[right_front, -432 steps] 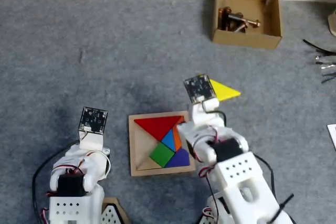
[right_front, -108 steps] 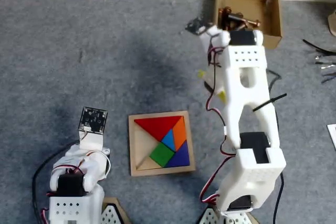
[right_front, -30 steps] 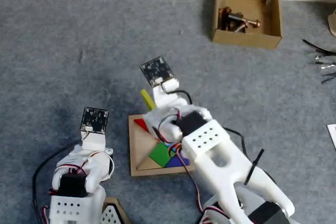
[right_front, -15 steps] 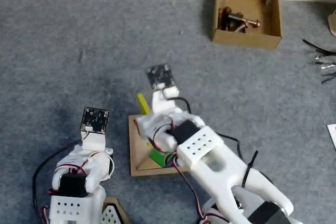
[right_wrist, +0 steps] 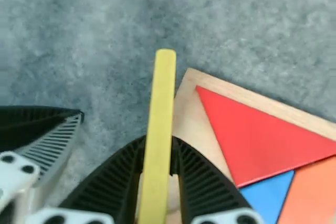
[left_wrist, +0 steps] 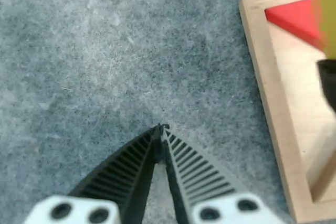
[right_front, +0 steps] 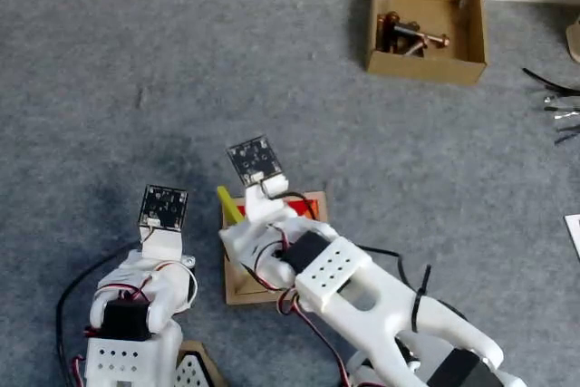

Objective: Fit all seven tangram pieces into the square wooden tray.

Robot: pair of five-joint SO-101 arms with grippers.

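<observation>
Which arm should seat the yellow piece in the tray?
Right. The right gripper clamps the yellow piece edge-on over the bare corner of the tray, beside the red triangle. The left gripper is shut, empty, over carpet beside the tray.

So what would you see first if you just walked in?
The bright yellow piece, pinched on edge in the right gripper by a corner of the wooden tray. Next, the big red triangle lying in that tray, and the left gripper shut over the grey carpet beside it.
</observation>
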